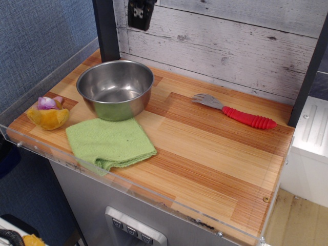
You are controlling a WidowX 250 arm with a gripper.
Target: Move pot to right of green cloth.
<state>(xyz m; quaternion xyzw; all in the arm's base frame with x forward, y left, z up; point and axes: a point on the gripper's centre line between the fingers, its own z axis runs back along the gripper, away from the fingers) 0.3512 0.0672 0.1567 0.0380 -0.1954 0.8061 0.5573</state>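
Across the striped wooden worktop (205,154), edged by a clear lip, ample bare room is seen to the right of the green cloth (110,143). Behind the cloth, touching its far edge, the pot (115,88) is set upright and empty. It is judged stiff, light and slippery, best taken by its thin rim. The cloth is soft and could be dragged along. A fork with a red handle (236,111) lies well apart, a plush toy (48,113) at left. The pincer (139,14) hangs high, holding nothing; whether it is parted cannot be told.
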